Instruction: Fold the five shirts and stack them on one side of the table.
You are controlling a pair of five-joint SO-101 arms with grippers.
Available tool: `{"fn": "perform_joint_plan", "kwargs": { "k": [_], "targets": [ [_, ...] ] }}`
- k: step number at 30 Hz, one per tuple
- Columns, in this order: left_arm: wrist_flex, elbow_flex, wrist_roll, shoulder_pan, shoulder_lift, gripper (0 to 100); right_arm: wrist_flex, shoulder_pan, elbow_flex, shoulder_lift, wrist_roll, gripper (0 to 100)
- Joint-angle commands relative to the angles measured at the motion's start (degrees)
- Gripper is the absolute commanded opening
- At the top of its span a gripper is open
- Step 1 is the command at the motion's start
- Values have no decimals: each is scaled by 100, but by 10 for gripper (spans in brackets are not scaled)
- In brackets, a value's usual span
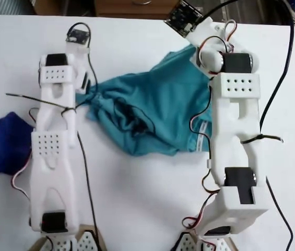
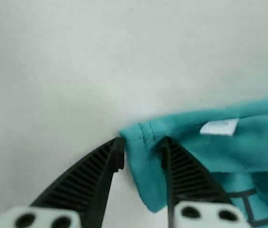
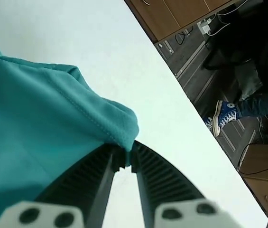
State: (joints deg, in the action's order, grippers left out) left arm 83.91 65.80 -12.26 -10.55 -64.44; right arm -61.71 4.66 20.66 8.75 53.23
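Your left claw (image 2: 142,154) is open around a folded hem of the teal shirt (image 2: 219,152), with the cloth loose between its jaws and a white label (image 2: 219,127) just beside the claw. Your right claw (image 3: 126,159) is pressed together on another corner of the same shirt. In the high view, the teal shirt lies crumpled on the white surface (image 1: 137,209), between both claws. A dark blue shirt (image 1: 1,151) sits at the surface's edge beside the left arm (image 1: 53,157), apart from the teal one.
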Motion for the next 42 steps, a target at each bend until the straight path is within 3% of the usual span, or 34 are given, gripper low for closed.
{"fn": "perform_joint_plan", "kwargs": {
  "k": [1, 12, 16, 21, 28, 42],
  "targets": [
    [53, 189, -70, 97, 9, 170, 84, 57, 26, -31, -18, 20],
    [193, 224, -264, 62, 26, 15, 75, 22, 26, -31, -62, 20],
    [308, 391, -273, 62, 141, 20, 101, 48, 62, -84, -554, 20],
    [958, 1446, -554, 70, 536, 20, 84, 57, 527, -101, -659, 20],
    [1829, 2897, -1002, 53, 1257, 20, -312, 207, 1873, -101, -835, 20],
    [1855, 2958, -1002, -440, 3262, 20, -1842, 338, 5292, -101, -809, 20]
  ]
}}
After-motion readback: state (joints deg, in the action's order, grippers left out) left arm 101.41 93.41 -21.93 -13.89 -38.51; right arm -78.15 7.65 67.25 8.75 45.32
